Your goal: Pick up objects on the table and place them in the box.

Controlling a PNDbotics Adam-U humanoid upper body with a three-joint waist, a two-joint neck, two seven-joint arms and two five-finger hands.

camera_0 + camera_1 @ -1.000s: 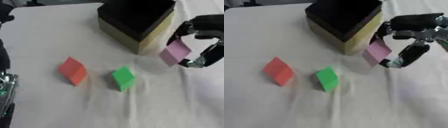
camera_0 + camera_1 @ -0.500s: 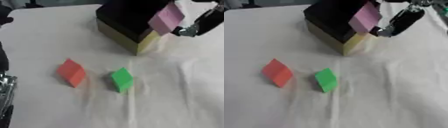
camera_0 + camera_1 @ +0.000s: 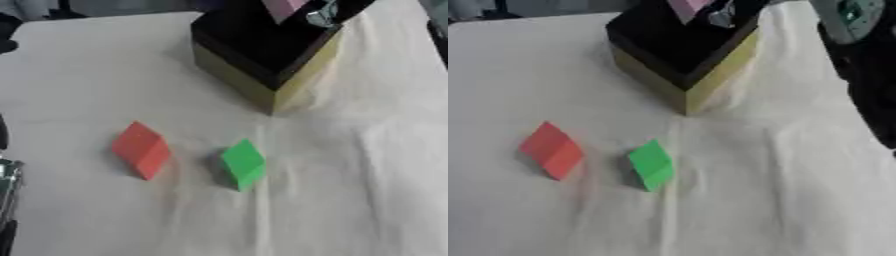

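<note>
A pink block point(image 3: 282, 7) hangs over the open top of the box point(image 3: 238, 83), which has yellow walls and a black inside and stands at the far middle of the table. My right hand point(image 3: 330, 10) is shut on the pink block at the top edge of the view; only part of the hand shows. On the white cloth in front of the box lie a red block point(image 3: 140, 149) and, to its right, a green block point(image 3: 242, 164), both flat but turned at an angle. A bit of my left hand point(image 3: 5, 176) shows at the lower left edge.
The dark bulky shape point(image 3: 872, 85) with a grey-green part point(image 3: 850, 15) over the table's right side is my right arm. Another dark thing point(image 3: 7, 31) sits at the far left. White cloth point(image 3: 350, 200) covers the table.
My right hand has carried the pink block up and to the left, from beside the box's right wall to above its opening. The red and green blocks have stayed put.
</note>
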